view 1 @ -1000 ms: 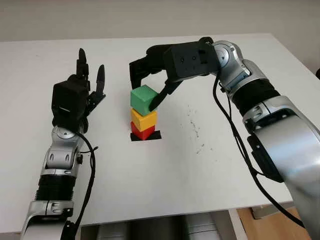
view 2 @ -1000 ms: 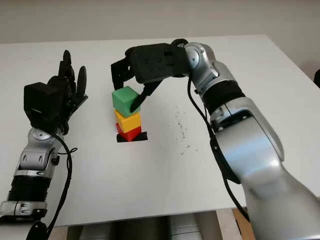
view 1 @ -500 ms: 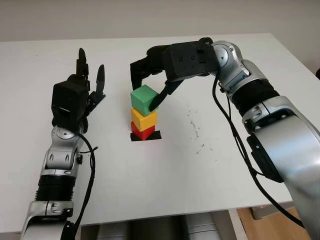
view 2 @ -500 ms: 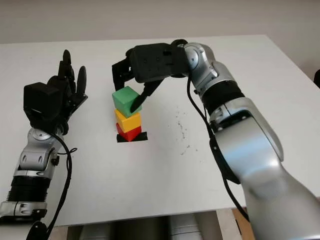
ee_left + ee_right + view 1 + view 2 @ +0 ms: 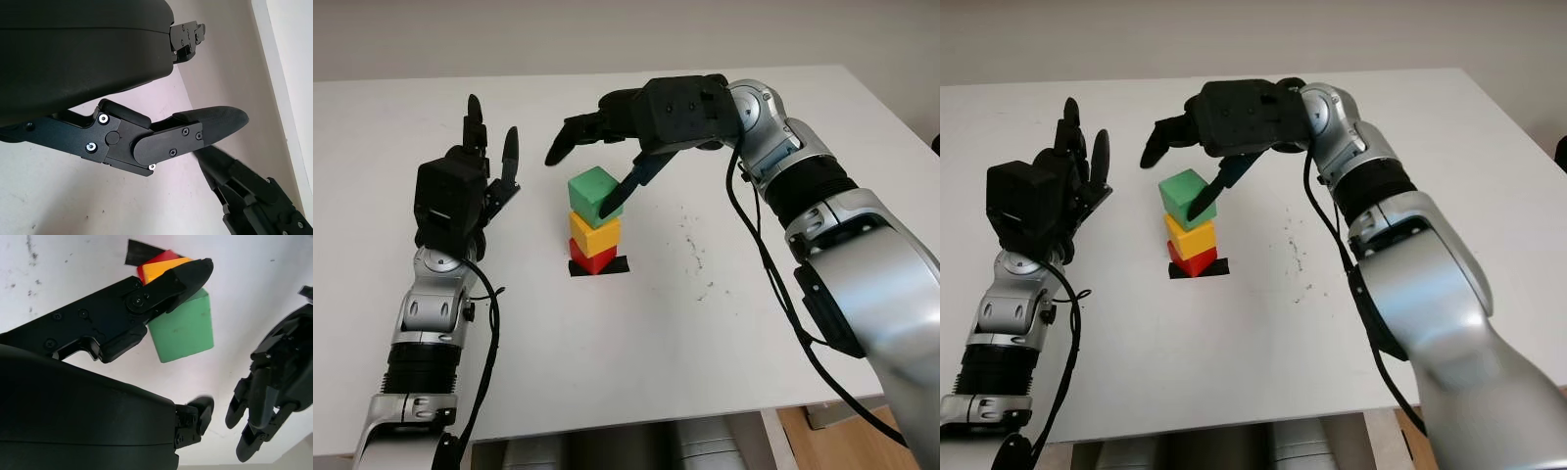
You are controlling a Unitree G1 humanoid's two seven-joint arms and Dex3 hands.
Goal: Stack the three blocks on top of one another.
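Observation:
A green block (image 5: 593,193) sits, slightly turned, on a yellow block (image 5: 595,235), which sits on a red block (image 5: 592,259). The stack stands on a black tape mark (image 5: 618,264) at mid-table. My right hand (image 5: 580,176) hovers open just behind and above the stack. Its fingers (image 5: 570,137) point out to the left, off the green block. Its thumb (image 5: 186,274) slants down along the green block's (image 5: 183,330) right face, at or very near it. My left hand (image 5: 489,127) is held upright and open, well left of the stack.
The white table (image 5: 636,352) has small dark specks (image 5: 695,250) to the right of the stack. Its front edge runs along the bottom, and the far edge meets a wall.
The right hand's fingers have swung up and out to the left, away from the green block, while the thumb stays by it. The stack and left hand have not moved.

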